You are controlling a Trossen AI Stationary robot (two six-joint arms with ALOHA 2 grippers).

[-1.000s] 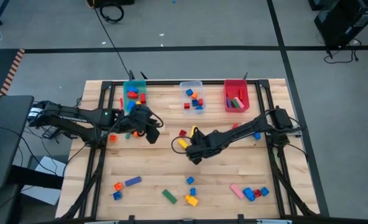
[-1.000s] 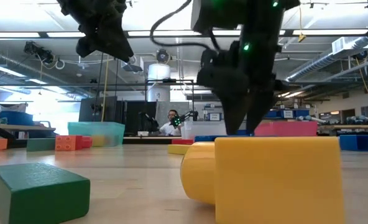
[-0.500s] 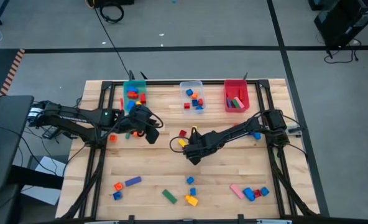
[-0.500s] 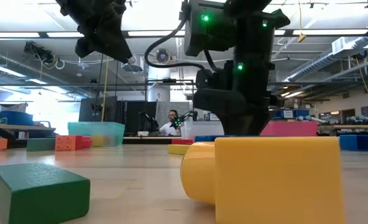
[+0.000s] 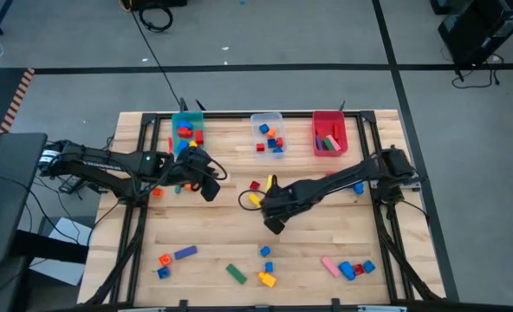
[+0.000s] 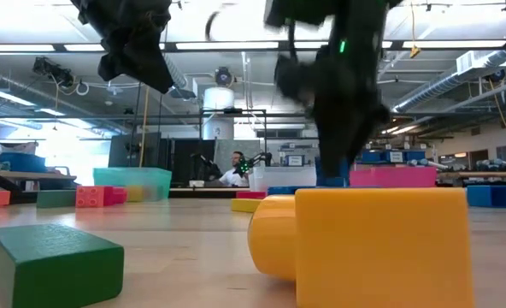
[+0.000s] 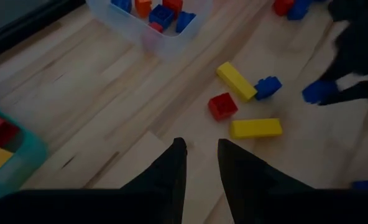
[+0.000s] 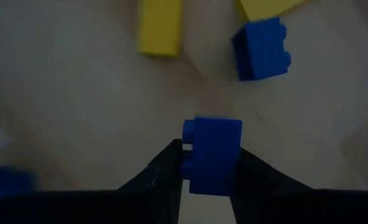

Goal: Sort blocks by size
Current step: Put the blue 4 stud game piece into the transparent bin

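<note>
Many blocks lie on the wooden table (image 5: 213, 234). A red block (image 5: 255, 185), two yellow bars (image 5: 255, 199) and a blue block (image 7: 268, 87) lie at mid-table. My right gripper (image 5: 274, 222) is just near of them, shut on a small blue block (image 8: 212, 155). My left gripper (image 5: 210, 187) hovers near the teal bin (image 5: 187, 132); its fingers (image 7: 178, 163) stand a narrow gap apart with only bare table between them. My right gripper pinches the small blue block by two opposite sides (image 8: 193, 163) between its two fingers. The block's studded side faces one of the fingers. The fingers come from above, slanting down. The block seems to hang just clear of the table (image 7: 317, 92).
A clear bin (image 5: 268, 132) and a red bin (image 5: 329, 134) stand along the far edge, each with blocks inside. Near the front edge lie a green bar (image 5: 235, 273), a purple bar (image 5: 185, 252), a pink bar (image 5: 329, 265) and a blue cluster (image 5: 357, 269).
My right gripper has dipped down to the table beside the yellow bars, shut on the small blue block, and come up again a little toward the near edge with the block between its fingers.
</note>
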